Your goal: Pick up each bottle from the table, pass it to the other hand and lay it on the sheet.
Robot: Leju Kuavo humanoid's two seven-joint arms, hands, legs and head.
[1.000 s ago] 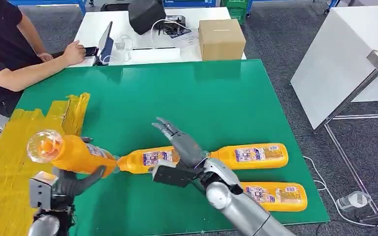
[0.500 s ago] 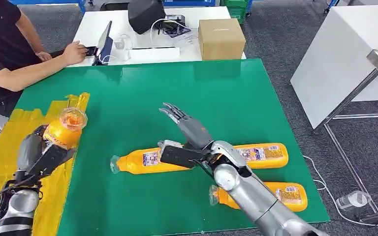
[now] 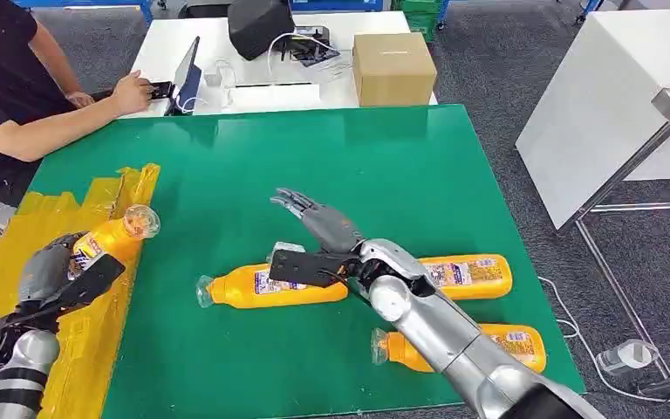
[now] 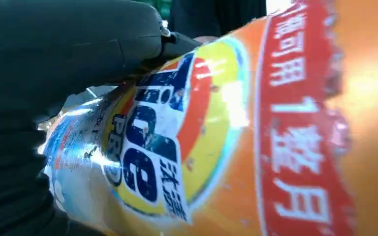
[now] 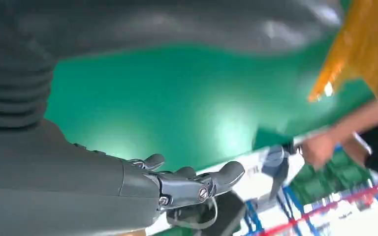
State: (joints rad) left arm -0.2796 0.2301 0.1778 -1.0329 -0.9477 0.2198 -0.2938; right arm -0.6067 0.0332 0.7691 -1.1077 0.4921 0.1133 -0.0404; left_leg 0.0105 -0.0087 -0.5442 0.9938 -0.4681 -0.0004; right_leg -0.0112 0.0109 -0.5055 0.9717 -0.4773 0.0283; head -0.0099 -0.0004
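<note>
Now the left hand (image 3: 52,272) has brought its orange bottle (image 3: 109,240) down from the raised, cap-toward-camera pose of a second ago, and the bottle lies low over the yellow sheet (image 3: 17,288) at the left edge of the green tabletop (image 3: 384,175), its clear cap pointing toward the sheet's inner edge. Judging from that, the hand-over for this bottle is done and the laying-down is nearly finished; whether the bottle already rests on the sheet or hangs just above it cannot be told. The left hand's fingers are wrapped round the bottle's body, and the left wrist view shows dark fingers (image 4: 69,44) pressed against the label, so it grips the bottle firmly. The right hand (image 3: 318,240) has stayed over the middle of the tabletop since a second ago and hovers above the nearer end of the middle bottle (image 3: 270,286), fingers spread and stretched forward, holding nothing; the right wrist view shows its fingers (image 5: 197,184) apart over bare green. Three bottles lie on the tabletop waiting: that one, a second bottle (image 3: 471,272) beyond the right forearm, and a third bottle (image 3: 510,342) near the front edge. A person (image 3: 17,96) sits at the white desk (image 3: 253,87) behind.
</note>
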